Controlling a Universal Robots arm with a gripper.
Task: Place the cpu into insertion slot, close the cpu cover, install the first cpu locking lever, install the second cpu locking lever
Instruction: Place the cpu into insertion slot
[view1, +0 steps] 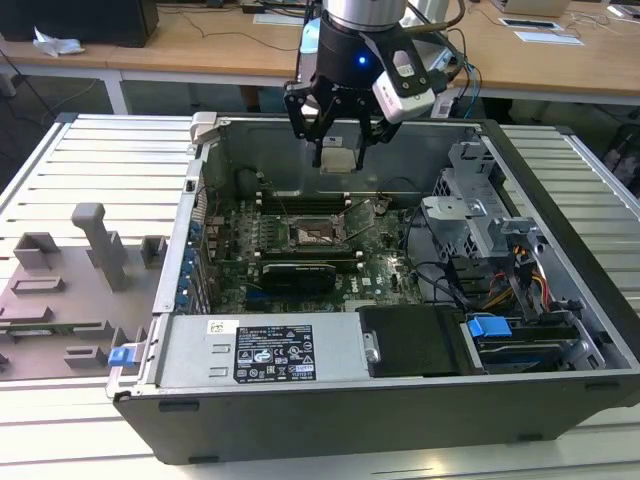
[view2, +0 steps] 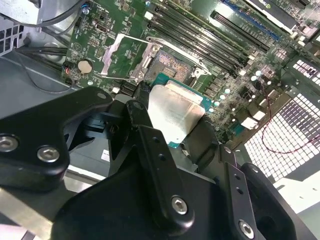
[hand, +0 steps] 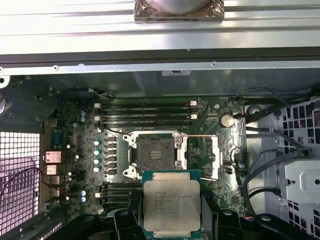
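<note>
My gripper (view1: 338, 152) hangs over the open computer case, shut on the cpu (view1: 338, 160), a flat square chip with a dull silver top. In both wrist views the cpu (hand: 171, 205) (view2: 175, 112) sits between the black fingers (hand: 210, 217), held level above the motherboard. The insertion slot (hand: 154, 152) (view2: 175, 62) (view1: 318, 235) lies bare on the board below, a short way off from the chip. The cpu cover (hand: 216, 156) (view2: 111, 56), a thin silvery frame, is swung open beside the slot. A thin lever rod (hand: 200, 135) runs along one side of the slot.
Memory slots (hand: 145, 112) run beside the socket. A long black card (view1: 300, 272) lies on the board nearer the power supply (view1: 265, 350). A drive cage (view1: 480, 215) and cables fill the exterior view's right. Grey fixtures (view1: 100, 245) stand on the table outside the case.
</note>
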